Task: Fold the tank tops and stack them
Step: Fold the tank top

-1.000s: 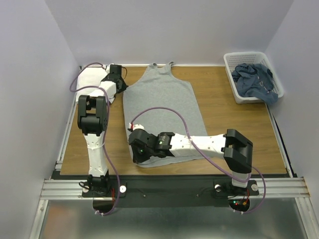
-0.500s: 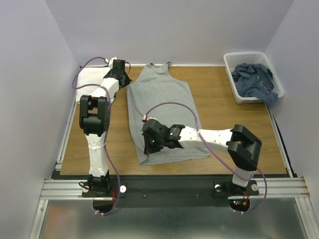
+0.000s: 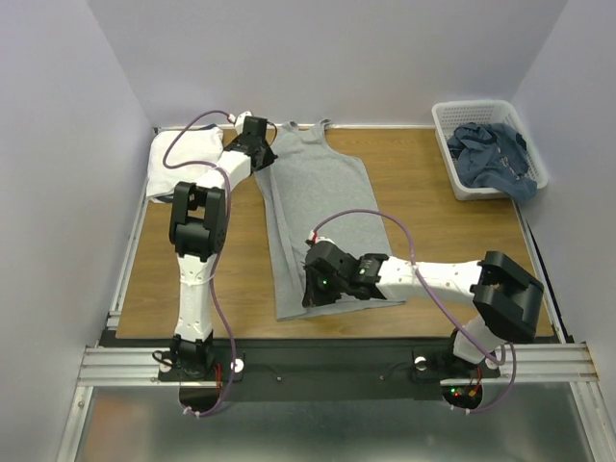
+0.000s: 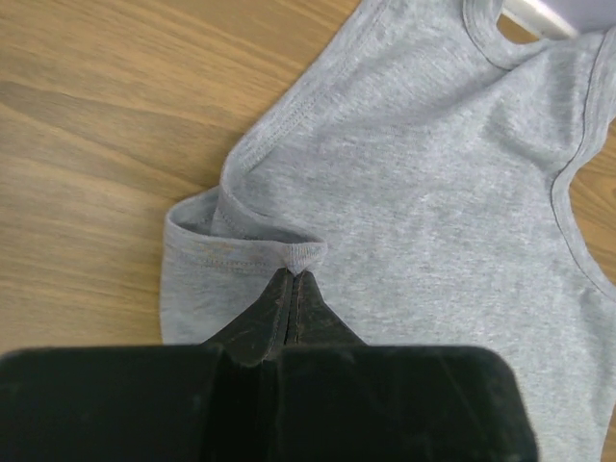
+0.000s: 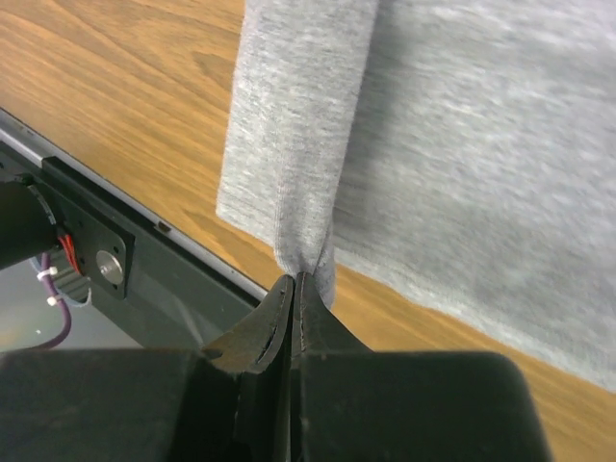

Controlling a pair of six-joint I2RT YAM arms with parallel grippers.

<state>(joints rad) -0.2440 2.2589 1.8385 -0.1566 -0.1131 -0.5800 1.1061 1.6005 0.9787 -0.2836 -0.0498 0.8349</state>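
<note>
A heather grey tank top (image 3: 322,192) lies lengthwise on the wooden table, straps at the far edge, its left side folded over toward the middle. My left gripper (image 3: 262,146) is shut on the grey top's left armhole edge (image 4: 306,254) near the straps. My right gripper (image 3: 310,294) is shut on the grey top's bottom left hem corner (image 5: 306,260) near the front edge. A folded white tank top (image 3: 185,154) lies at the far left. A dusty blue top (image 3: 493,154) is bunched in the basket.
A white plastic lattice basket (image 3: 452,164) stands at the far right corner. The table's front edge has a black rail (image 5: 125,241) just below my right gripper. Purple cables loop over both arms. Grey walls close in the left, back and right.
Both grippers have moved to the right, each carrying the grey top's left edge over the body. The folded strip has grown wider and the top now looks narrower.
</note>
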